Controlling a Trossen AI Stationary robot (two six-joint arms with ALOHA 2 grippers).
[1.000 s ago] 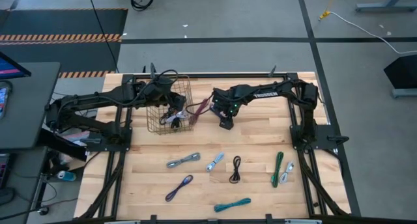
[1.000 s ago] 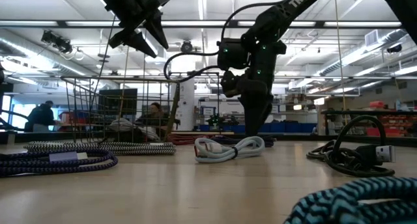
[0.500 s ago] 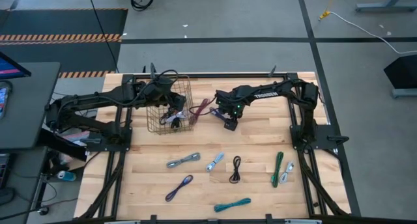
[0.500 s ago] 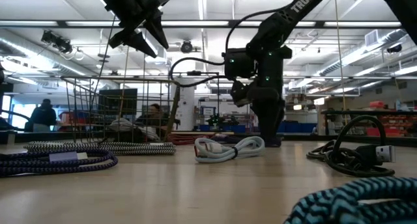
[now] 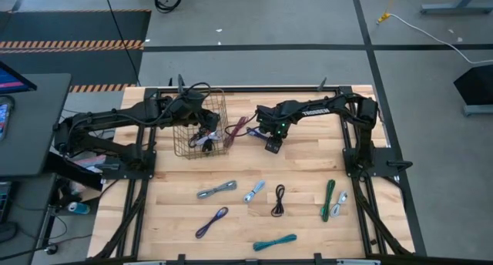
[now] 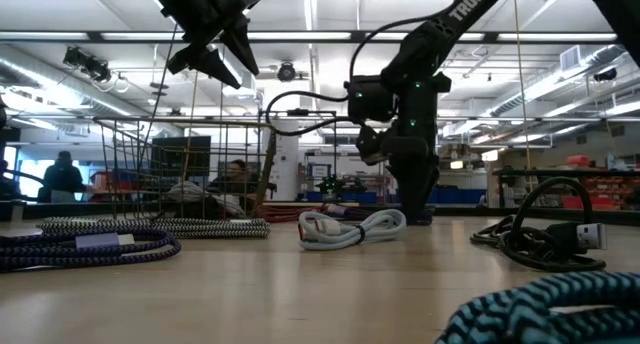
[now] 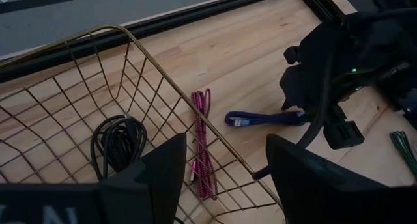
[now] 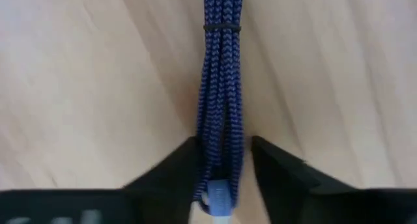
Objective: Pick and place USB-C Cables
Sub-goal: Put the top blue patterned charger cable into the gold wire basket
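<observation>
right claw (image 8: 219, 168) closing on blue cable (image 8: 221, 94) on table (image 5: 308, 172) nr basket (image 5: 202, 126); left claw (image 7: 221, 175) spread over basket.

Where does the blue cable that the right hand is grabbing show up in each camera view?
High view: partly under the right hand, beside the wire basket.
Low view: cannot make it out; the right hand stands low at the table.
Left wrist view: blue cable flat on wood, just outside the basket.
Right wrist view: centre, between the fingers.
Shared landmark: the basket.
</observation>
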